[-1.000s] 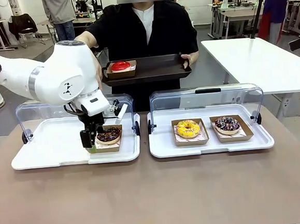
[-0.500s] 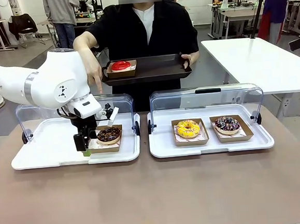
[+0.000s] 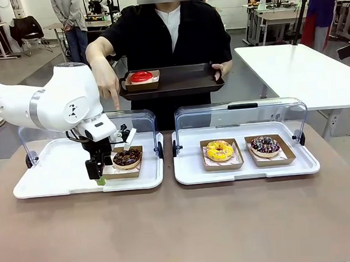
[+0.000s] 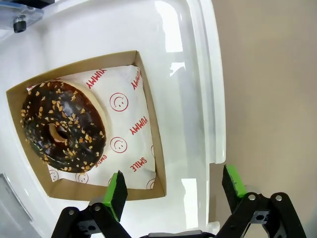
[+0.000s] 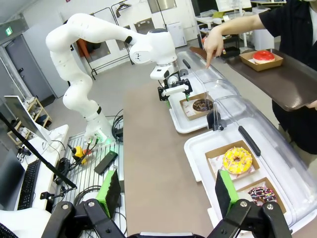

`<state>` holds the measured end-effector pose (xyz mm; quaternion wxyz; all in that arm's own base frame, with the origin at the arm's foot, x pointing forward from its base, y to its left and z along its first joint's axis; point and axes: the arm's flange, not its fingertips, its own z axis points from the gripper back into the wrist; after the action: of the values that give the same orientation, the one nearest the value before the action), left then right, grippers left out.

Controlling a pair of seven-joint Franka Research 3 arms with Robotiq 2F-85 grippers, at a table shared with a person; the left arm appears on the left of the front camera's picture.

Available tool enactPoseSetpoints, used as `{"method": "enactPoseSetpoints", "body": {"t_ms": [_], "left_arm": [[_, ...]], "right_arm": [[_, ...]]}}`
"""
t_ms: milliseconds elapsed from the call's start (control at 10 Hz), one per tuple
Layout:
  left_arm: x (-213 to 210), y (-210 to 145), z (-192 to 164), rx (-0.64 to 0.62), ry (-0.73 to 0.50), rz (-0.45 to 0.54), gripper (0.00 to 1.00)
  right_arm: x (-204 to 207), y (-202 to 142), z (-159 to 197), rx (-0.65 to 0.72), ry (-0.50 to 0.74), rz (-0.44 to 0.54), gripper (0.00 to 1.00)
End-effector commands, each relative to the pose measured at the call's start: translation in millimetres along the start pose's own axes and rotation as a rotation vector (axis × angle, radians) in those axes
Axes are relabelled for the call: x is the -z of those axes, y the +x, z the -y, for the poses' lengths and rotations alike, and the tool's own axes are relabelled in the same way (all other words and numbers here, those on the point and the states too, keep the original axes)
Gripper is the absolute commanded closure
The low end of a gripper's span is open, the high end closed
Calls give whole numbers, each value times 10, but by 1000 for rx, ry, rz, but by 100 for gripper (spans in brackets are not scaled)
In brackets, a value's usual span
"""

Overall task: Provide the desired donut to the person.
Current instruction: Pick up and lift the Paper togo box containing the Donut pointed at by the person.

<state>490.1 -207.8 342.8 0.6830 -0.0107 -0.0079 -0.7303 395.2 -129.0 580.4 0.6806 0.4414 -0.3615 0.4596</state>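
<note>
- Left end effector (image 3: 100, 176): fingers spread wide, nothing gripped, hung low at the near left corner of a cardboard box (image 3: 122, 170).
- In the left wrist view, one green pad (image 4: 118, 191) is seen over the box's edge, the other by the tray's rim; contact cannot be told.
- Chocolate donut (image 3: 127, 157) lies in that box, on the left white tray (image 3: 51, 177).
- The person's hand (image 3: 106, 82) is pointed down toward it.
- Right end effector (image 5: 166, 193): spread wide, empty, high above the surface (image 5: 153, 163).

Gripper lowers, hand points
Left gripper (image 3: 96, 173) slid left of the chocolate donut (image 3: 127, 157); the person's hand (image 3: 106, 82) now points toward it.
</note>
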Motion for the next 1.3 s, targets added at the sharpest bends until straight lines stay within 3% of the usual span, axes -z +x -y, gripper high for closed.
{"method": "enactPoseSetpoints", "body": {"t_ms": [0,500,600,700,800,900,1000,1200], "left_arm": [[67,-21,-71,-11,2,34,0],[119,-40,-185,-45,22,32,0],[118,-32,-199,-46,27,33,54],[125,-37,-193,-44,25,29,54],[128,-34,-193,-42,22,30,100],[131,-33,-196,-41,20,31,59],[135,-29,-186,-39,20,32,100],[133,-32,-180,-31,22,31,100]], "right_arm": [[1,13,-5,-7,3,15,0],[1,13,-5,-7,3,15,0],[1,13,-5,-7,3,15,0],[1,13,-5,-7,3,15,0],[1,13,-5,-7,3,15,0],[1,13,-5,-7,3,15,0],[1,13,-5,-7,3,15,0],[1,13,-5,-7,3,15,0]]}}
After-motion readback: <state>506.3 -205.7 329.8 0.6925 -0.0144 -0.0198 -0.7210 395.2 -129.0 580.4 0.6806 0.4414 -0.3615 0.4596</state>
